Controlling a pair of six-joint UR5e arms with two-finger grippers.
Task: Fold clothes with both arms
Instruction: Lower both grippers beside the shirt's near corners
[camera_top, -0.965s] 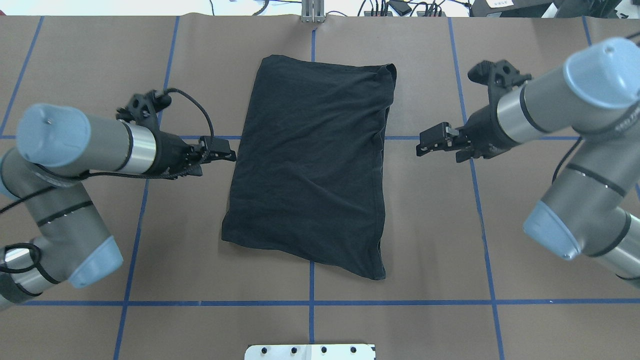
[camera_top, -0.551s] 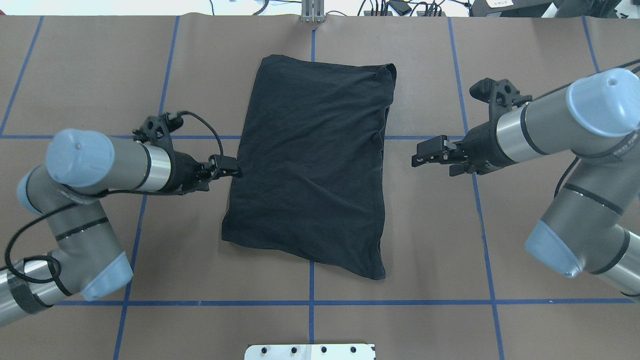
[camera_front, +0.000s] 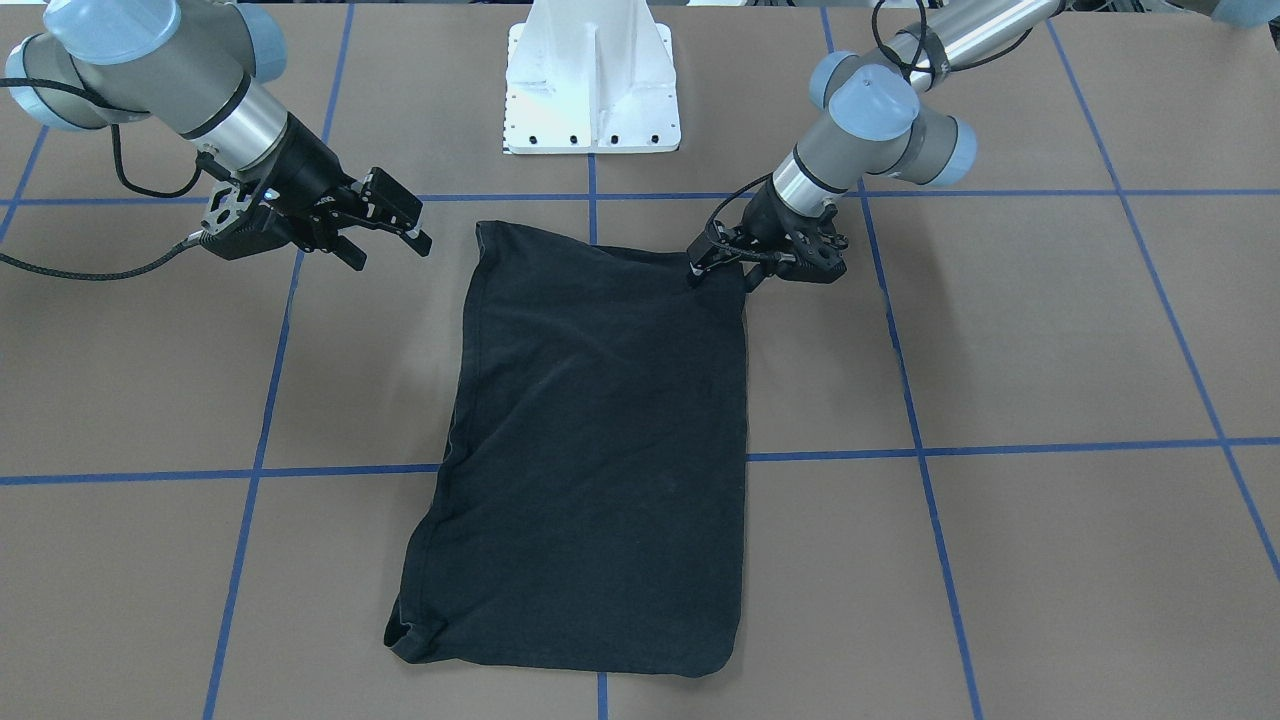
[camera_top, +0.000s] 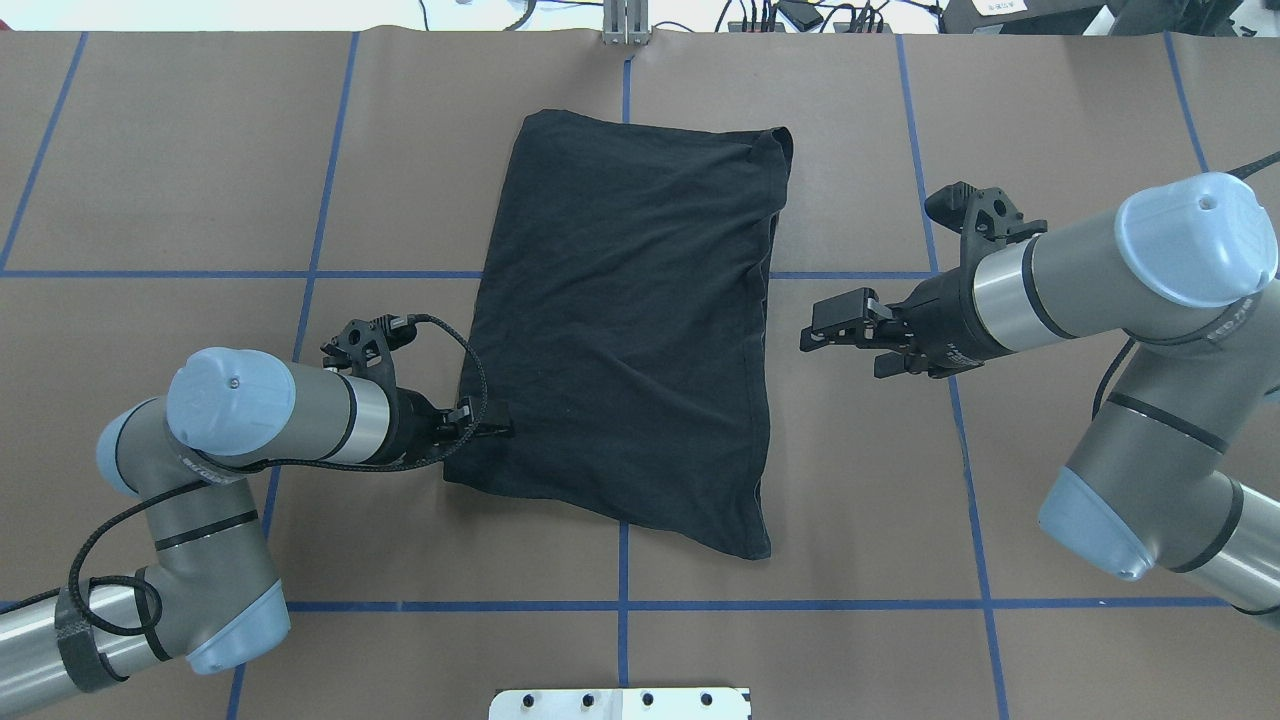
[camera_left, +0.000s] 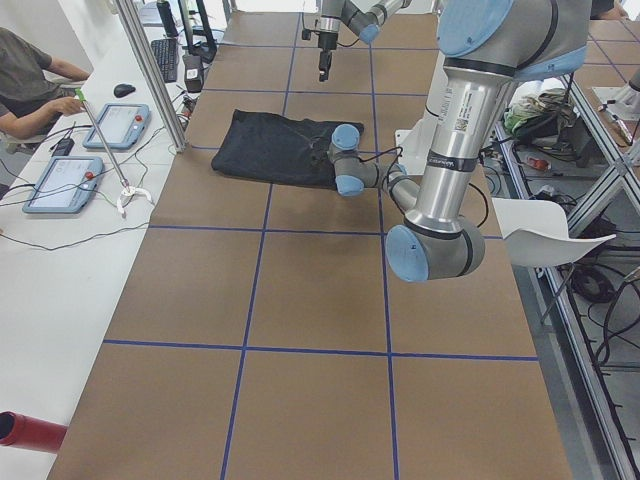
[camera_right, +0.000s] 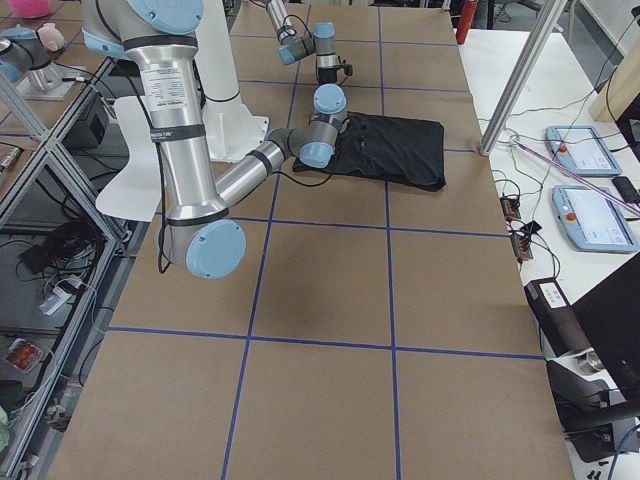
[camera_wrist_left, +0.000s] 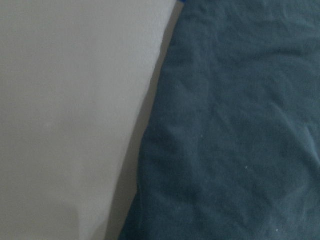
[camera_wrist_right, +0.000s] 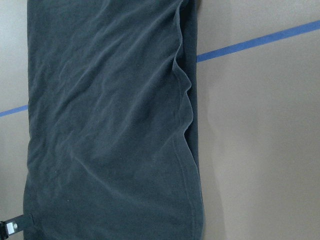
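Note:
The black T-shirt lies folded into a plain black rectangle in the middle of the brown table; no print shows. My left gripper sits low at the shirt's near-left corner, on the right in the front view. Its dark fingers merge with the cloth, but they are open. The left wrist view shows only cloth beside bare table. My right gripper hovers open and empty just off the shirt's right edge. The right wrist view looks down on the wrinkled shirt.
Blue tape lines divide the table into squares. The white pedestal base stands at the robot's edge. A metal post, tablets and a seated person are on the far side.
My left arm swung back along the shirt's left edge, from mid-edge to the near-left corner. The right gripper drifted slightly toward the shirt and nearer the robot. The shirt lies as before.

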